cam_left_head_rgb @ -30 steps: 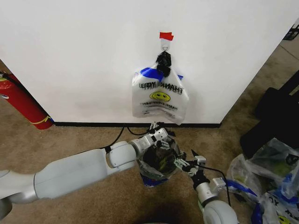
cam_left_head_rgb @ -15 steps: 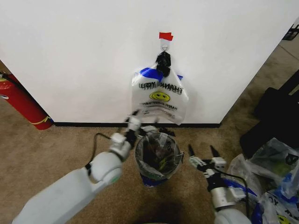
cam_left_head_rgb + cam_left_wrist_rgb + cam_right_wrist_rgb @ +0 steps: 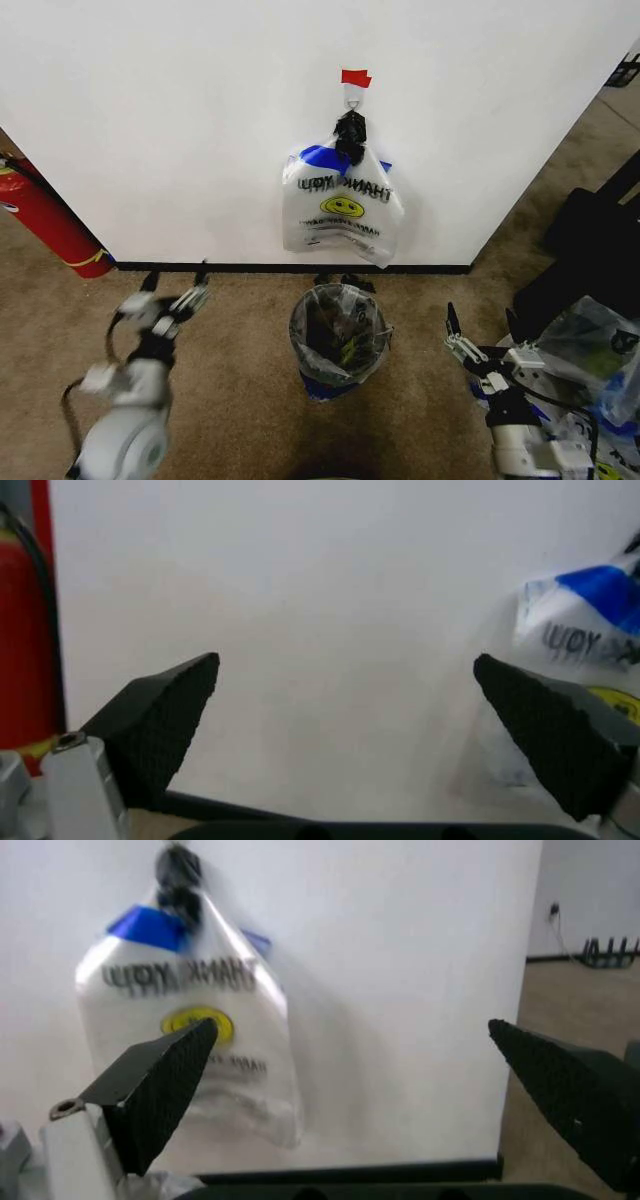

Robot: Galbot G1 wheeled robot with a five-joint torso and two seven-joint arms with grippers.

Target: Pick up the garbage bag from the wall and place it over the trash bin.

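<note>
Since the earlier frame, we saw both arms draw back from the trash bin [image 3: 338, 338]: left pincer [image 3: 172, 296] and right pincer [image 3: 478, 335] splayed, empty, flanking it. The garbage bag [image 3: 340, 325] apparently lined the bin; the clipped bunch [image 3: 342, 210] stayed on the wall [image 3: 180, 130].

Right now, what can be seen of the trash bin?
The bin is small, round and dark, standing upright on the carpet just in front of the wall, below the hanging bags. A thin clear bag lines it, stretched over the rim, with blue plastic showing at its foot. Neither tool touches it: the left tool and right tool are off to either side.
</note>
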